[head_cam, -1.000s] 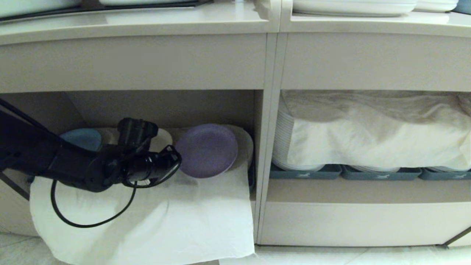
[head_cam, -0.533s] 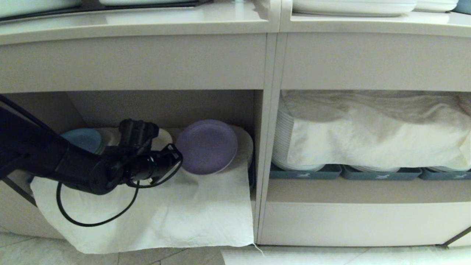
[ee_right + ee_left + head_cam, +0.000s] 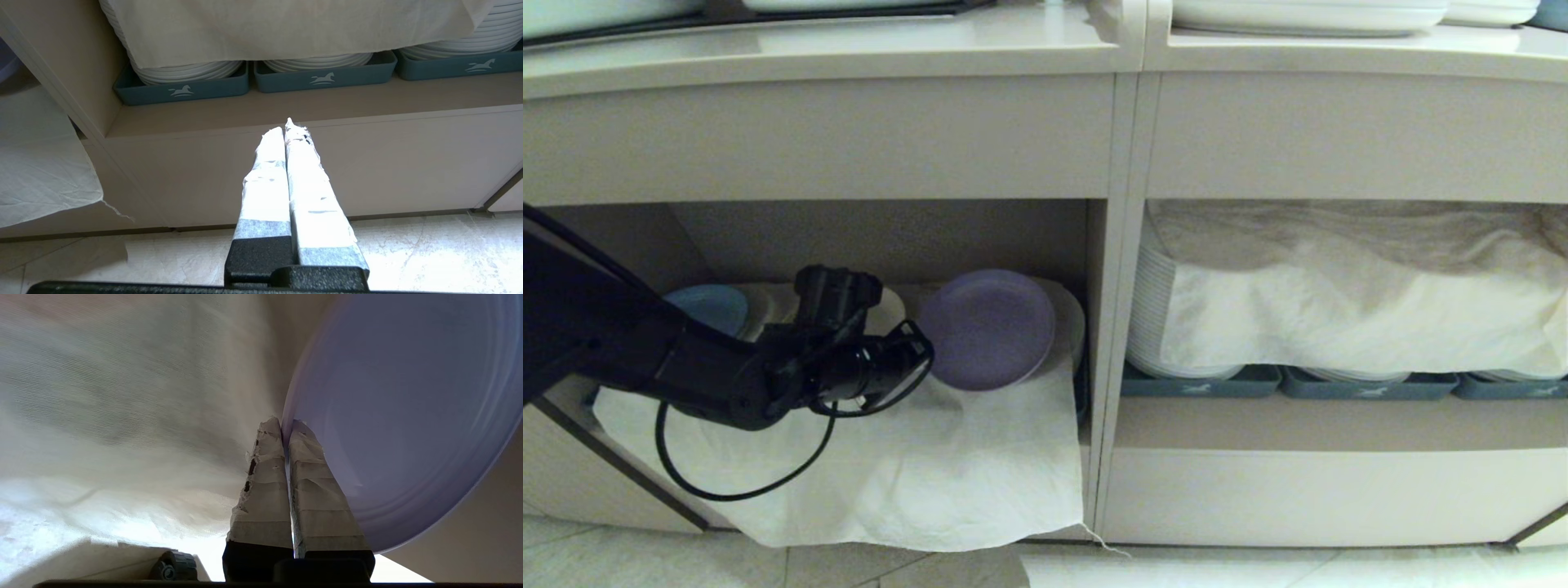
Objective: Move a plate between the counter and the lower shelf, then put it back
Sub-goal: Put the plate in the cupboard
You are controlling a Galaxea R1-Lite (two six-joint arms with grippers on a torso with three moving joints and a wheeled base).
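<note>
Although the counter runs along the top of the unit, the work sits below it, inside the lower shelf, the narrow niche directly under the counter. A wrinkled white cloth lines that niche and spills out over its front edge. The plate is inside the niche, tilted up above the cloth toward the niche's right wall. The left gripper has its taped fingers pressed together on the plate's near rim, one on each face. The right gripper, parked well outside the niche before the blue-grey trays, holds nothing, fingers together. Assessment: the plate appears light, stiff and smooth plastic; a rim pinch is the proper hold, though slippage under tilt is possible.
</note>
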